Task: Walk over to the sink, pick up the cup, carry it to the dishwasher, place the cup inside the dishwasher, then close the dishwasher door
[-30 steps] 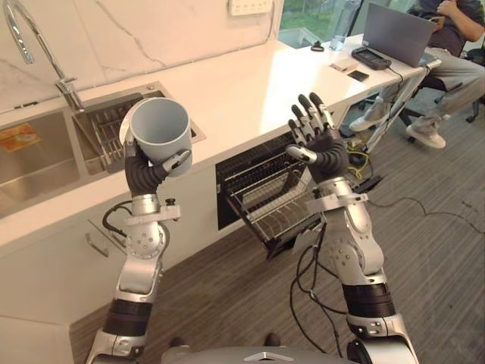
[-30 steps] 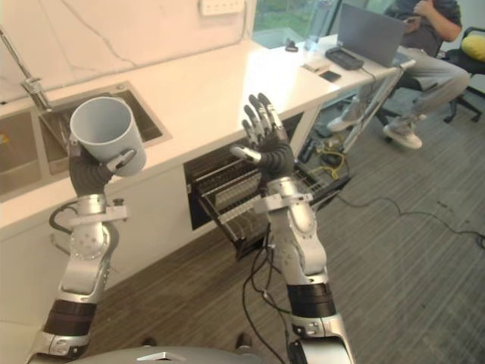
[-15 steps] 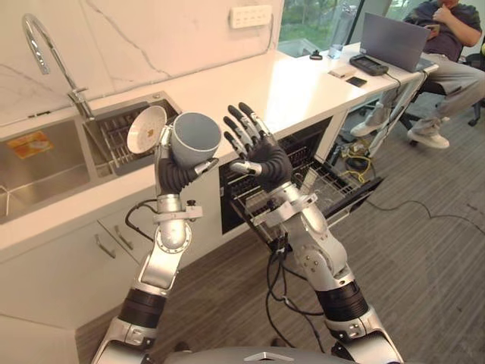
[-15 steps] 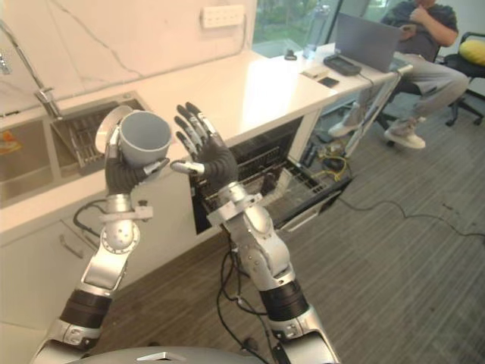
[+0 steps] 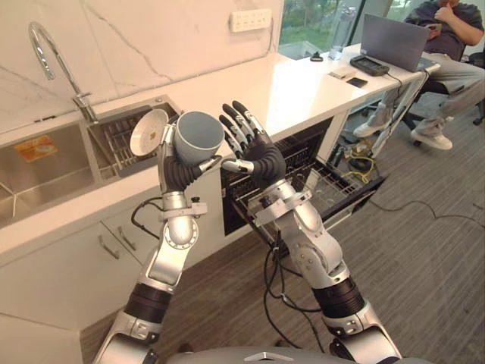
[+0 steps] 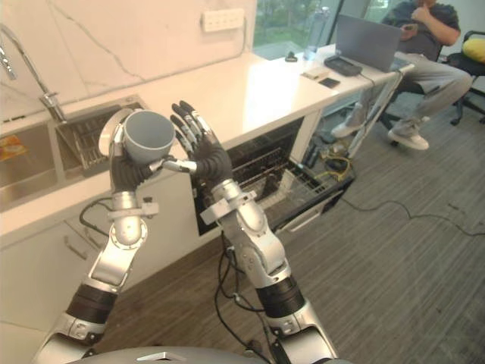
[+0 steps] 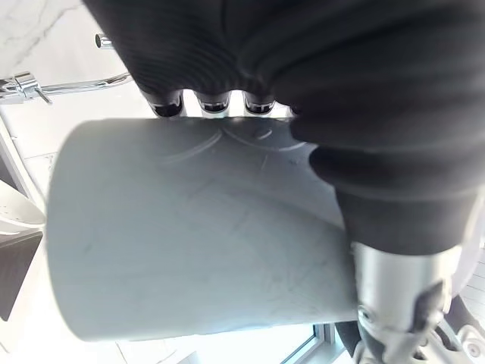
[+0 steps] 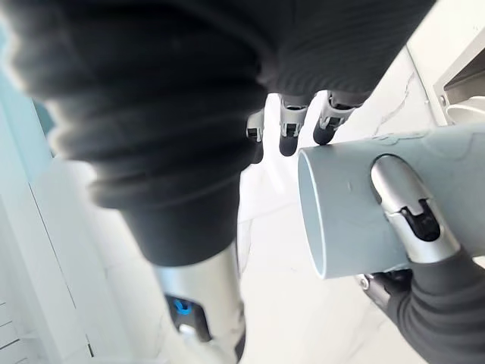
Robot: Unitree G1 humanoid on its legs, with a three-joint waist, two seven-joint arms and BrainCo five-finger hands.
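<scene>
My left hand (image 5: 179,173) is raised in front of me, shut on a grey-blue cup (image 5: 198,135) whose open mouth faces up and toward me. Its thumb (image 8: 409,214) presses the cup's side (image 7: 189,227). My right hand (image 5: 256,157) is open with straight, spread fingers (image 8: 292,121), held upright close beside the cup's right side; I cannot tell whether it touches. The dishwasher (image 5: 250,193) under the white counter stands open, its wire rack (image 5: 330,189) pulled out, lower and to the right of both hands.
The steel sink (image 5: 45,163) with a tall faucet (image 5: 47,45) lies at the left, a white plate (image 5: 148,130) standing in its drainer. A person (image 5: 447,45) sits at the far right behind a laptop (image 5: 398,38). Cables lie on the floor by the rack.
My right hand has swung left from well apart to right beside the cup. The left hand keeps its hold on the cup. The camera has shifted, showing more of the sink.
</scene>
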